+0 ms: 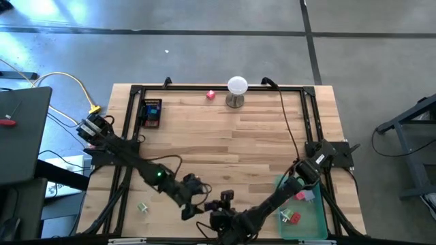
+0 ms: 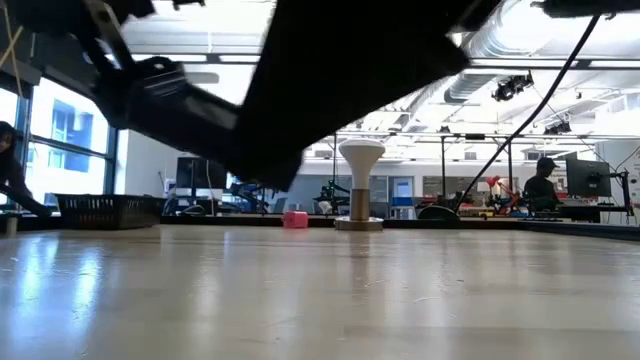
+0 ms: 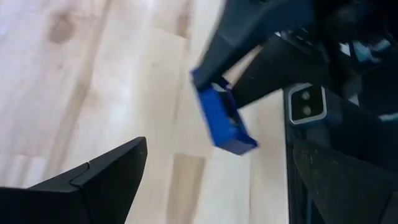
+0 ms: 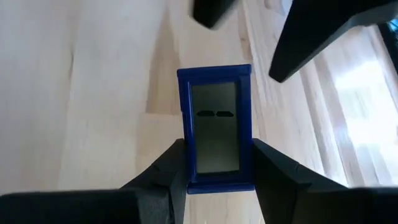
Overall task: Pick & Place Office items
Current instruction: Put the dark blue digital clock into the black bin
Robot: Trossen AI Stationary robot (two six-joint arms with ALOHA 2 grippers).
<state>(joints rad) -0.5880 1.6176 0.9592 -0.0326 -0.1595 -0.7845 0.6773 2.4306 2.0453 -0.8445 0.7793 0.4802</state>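
Two of my fingers, on my right gripper [image 4: 214, 171], pinch a small blue office item [image 4: 215, 127], a blocky frame with a grey window, by its lower sides; it stands upright between the pads, lifted above the wooden table [image 1: 259, 136] near its front edge. My left gripper [image 3: 211, 180] faces it just beside, fingers spread wide and holding nothing, the blue piece [image 3: 221, 118] in front of them. Further items lie apart: a pink one [image 1: 210, 94] by the white ball on a stand [image 1: 236, 90], and several in the green tray [image 1: 315, 219] at my right.
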